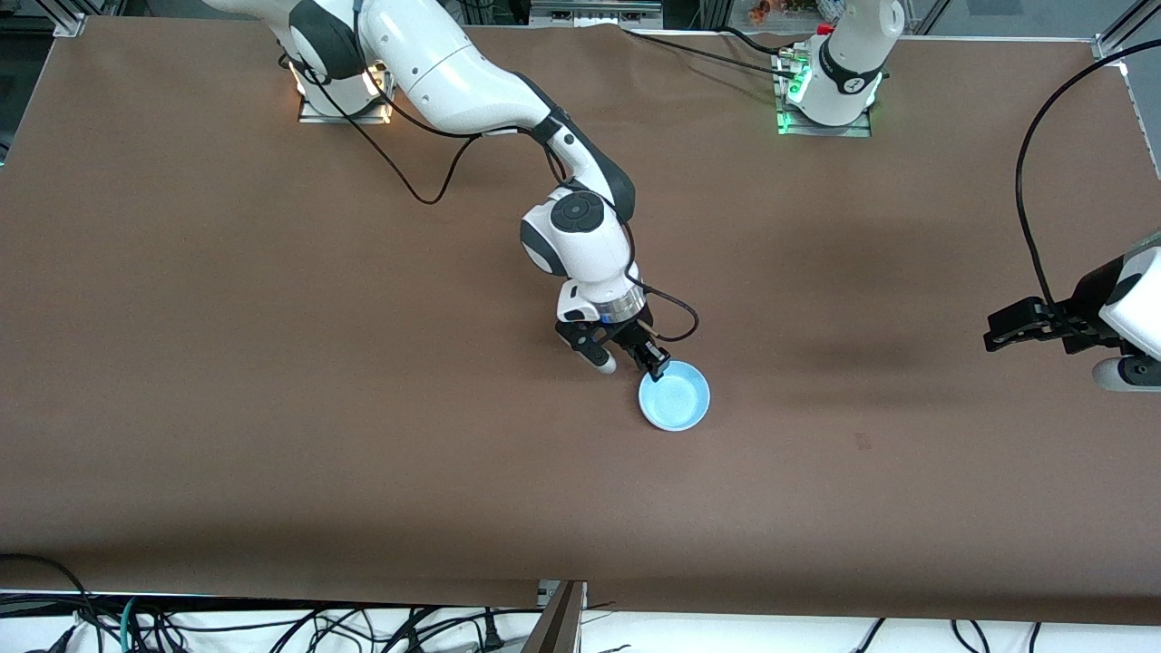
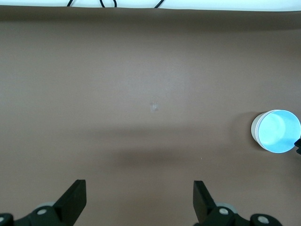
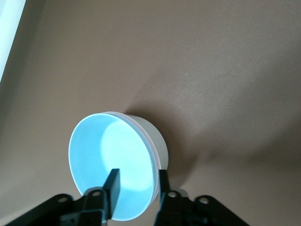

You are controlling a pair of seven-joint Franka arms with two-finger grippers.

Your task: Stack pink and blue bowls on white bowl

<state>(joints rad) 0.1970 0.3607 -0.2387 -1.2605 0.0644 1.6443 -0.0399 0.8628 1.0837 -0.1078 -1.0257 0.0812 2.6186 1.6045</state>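
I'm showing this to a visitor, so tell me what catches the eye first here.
The blue bowl stands out mid-table, nested on a pink rim and a white bowl. The right gripper straddles the stack's rim, one finger inside and one outside. The left gripper hangs open over bare table toward the left arm's end, waiting.
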